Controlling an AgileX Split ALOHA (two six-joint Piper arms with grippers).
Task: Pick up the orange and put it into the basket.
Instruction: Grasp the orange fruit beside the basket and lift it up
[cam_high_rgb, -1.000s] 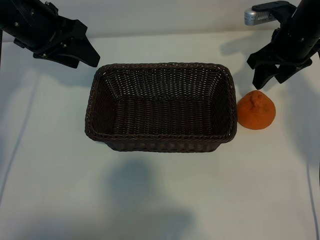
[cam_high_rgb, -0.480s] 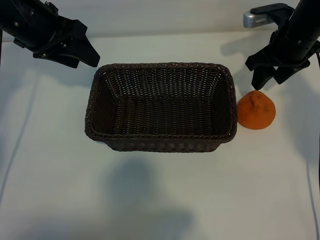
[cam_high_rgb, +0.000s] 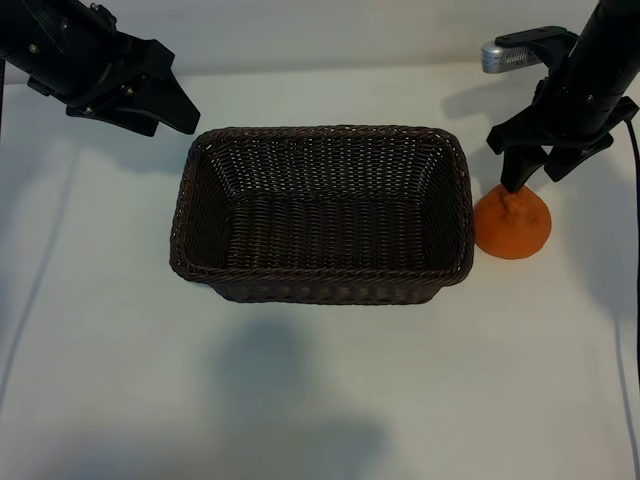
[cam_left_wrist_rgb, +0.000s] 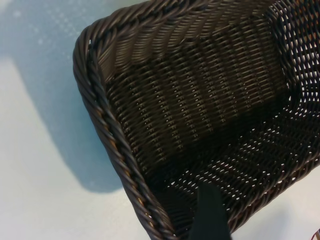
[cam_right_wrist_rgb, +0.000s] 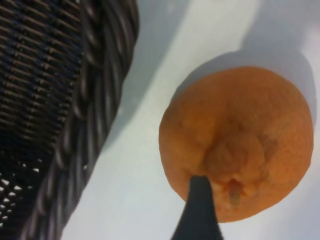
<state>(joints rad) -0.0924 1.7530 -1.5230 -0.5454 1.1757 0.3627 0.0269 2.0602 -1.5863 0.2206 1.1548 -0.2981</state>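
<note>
A: What does the wicker basket (cam_high_rgb: 322, 214) hold?

B: Nothing that shows. Its woven floor and sloping walls are bare in the exterior view, and the left wrist view, looking into one rounded corner, shows only weave and the braided rim.

A: Where is the orange (cam_high_rgb: 512, 222)?

B: On the white table (cam_high_rgb: 320, 390), just beside the basket's right end wall, outside it. A narrow strip of table shows between fruit and rim in the right wrist view. The bumpy knob at its stem end faces up.

A: And the right gripper (cam_high_rgb: 543, 168)?

B: Directly above the orange, pointing steeply down, fingers spread apart and gripping nothing. One dark fingertip (cam_right_wrist_rgb: 199, 210) overlaps the knob in the right wrist view; whether it touches the skin I cannot tell.

A: The left gripper (cam_high_rgb: 172, 112)?

B: Hanging above the table off the basket's far left corner, jaws spread too, empty, tilted toward the basket.
</note>
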